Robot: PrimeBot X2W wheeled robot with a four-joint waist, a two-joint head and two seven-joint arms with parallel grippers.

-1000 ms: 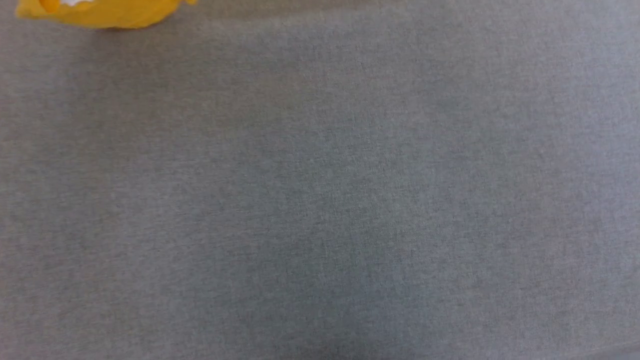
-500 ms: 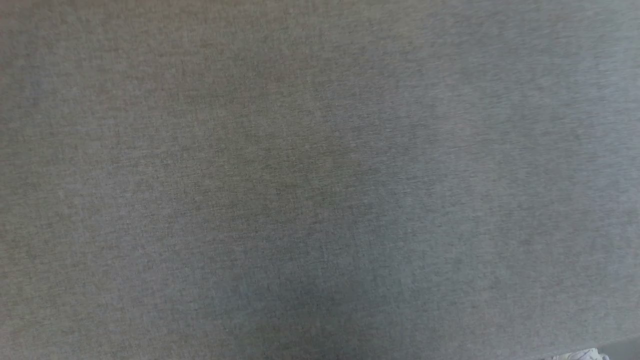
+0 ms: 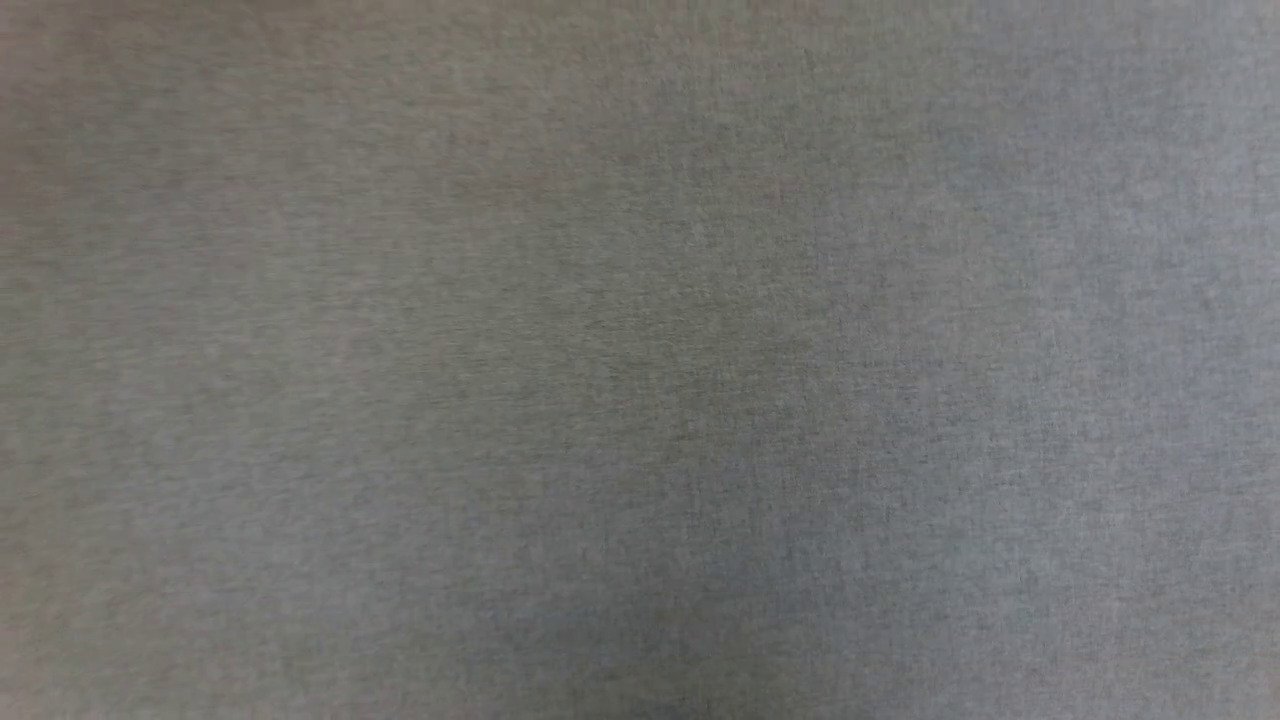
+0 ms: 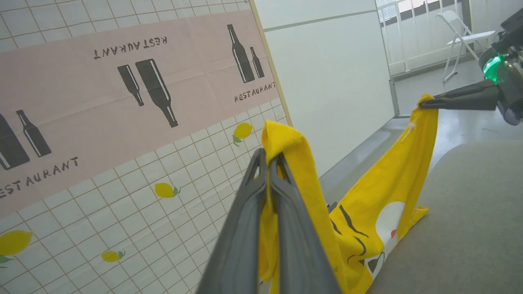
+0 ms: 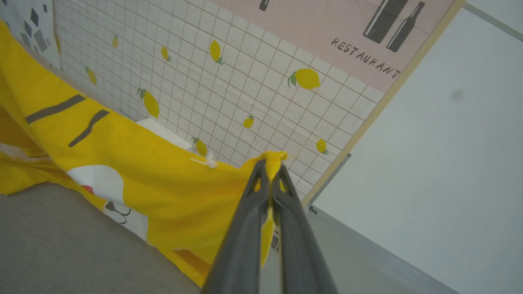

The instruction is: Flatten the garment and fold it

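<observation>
Left fingers (image 4: 245,228) and right fingers (image 5: 249,228) each clamped tight on a corner of the garment (image 4: 380,196). It spans sideways between your arms, sagging to the table (image 4: 470,212).

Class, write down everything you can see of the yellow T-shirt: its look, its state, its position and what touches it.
The T-shirt is bright yellow, thin, soft-looking cloth printed with black stripes, a white patch and a red dot. It is crumpled, not flat. It hangs between the left gripper and the right gripper, each shut on a pinch of its edge, and it sags between them. Its lower part rests on the grey surface.
</observation>
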